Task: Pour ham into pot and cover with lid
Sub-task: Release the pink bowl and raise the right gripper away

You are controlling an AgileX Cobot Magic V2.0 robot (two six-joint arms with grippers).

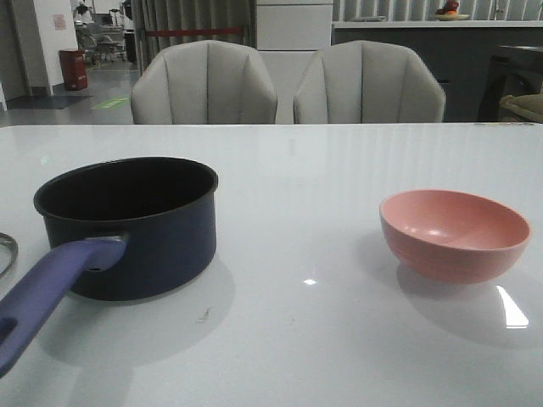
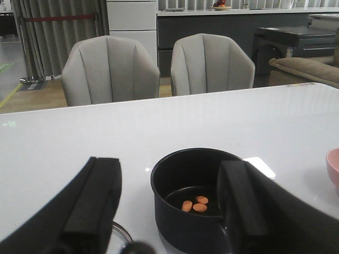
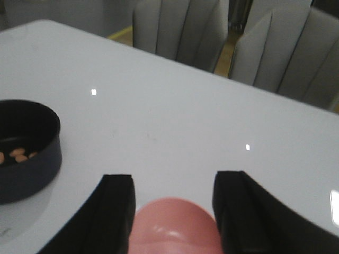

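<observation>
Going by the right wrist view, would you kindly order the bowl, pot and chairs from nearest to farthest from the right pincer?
1. Bowl, between the open right pincer's fingers.
2. Pot, off to one side.
3. Chairs, beyond the table.

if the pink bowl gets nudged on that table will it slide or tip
Probably slide: the pink bowl looks empty and light, and the white table is glossy enough to mirror lights. Its rounded underside narrowing to a small base suggests it may rock if pushed near the rim. It looks rigid, likely plastic, so unlikely to flex.
</observation>
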